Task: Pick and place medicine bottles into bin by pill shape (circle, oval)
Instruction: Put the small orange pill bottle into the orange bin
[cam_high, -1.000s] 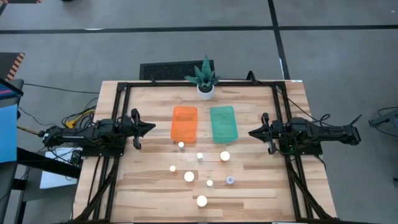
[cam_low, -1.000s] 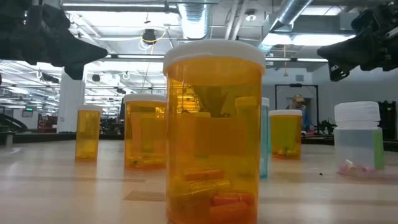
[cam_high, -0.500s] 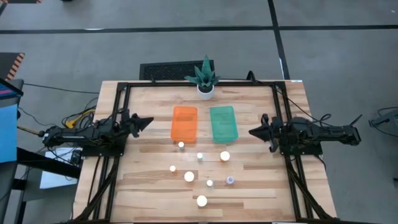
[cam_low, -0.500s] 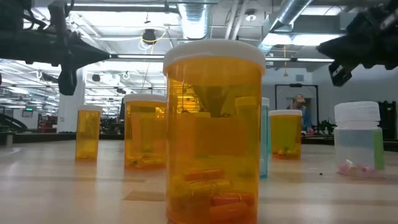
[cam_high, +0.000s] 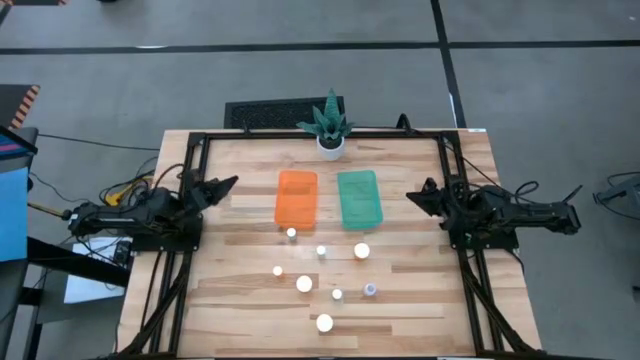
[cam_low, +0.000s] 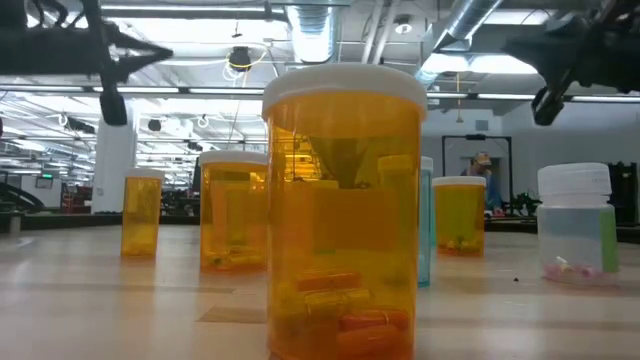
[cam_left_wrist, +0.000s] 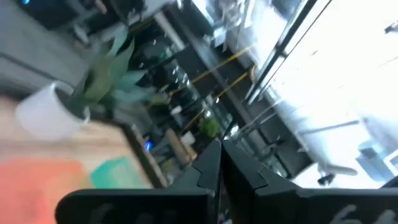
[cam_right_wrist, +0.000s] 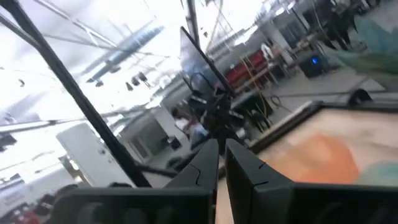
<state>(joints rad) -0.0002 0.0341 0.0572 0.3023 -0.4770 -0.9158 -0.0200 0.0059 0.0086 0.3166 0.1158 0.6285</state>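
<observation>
2 dark arms flank a wooden table, neither carrying anything. Left gripper, fingers pressed together w/ nothing between them, hangs over the table's left side, tips aimed toward the orange bin, which sits just ahead of it, apart. Right gripper, slightly open & empty, mirrors it on the opposite side, tips facing the green bin, near but not touching. The 2 bins lie side by side between the grippers, a white plant pot w/ a spiky green plant beyond them at the table's far edge. All 8 medicine bottles stand upright in a loose cluster on the bare wood, on the near side of the bins, well apart from both grippers; none is in a bin. White caps show from above; 1 bluish-clear bottle stands toward the right gripper's side of the cluster. Low view: amber bottles w/ pills at the bottom, the closest bottle filling mid-frame. Both grippers hang above the bottles' cap height.
</observation>
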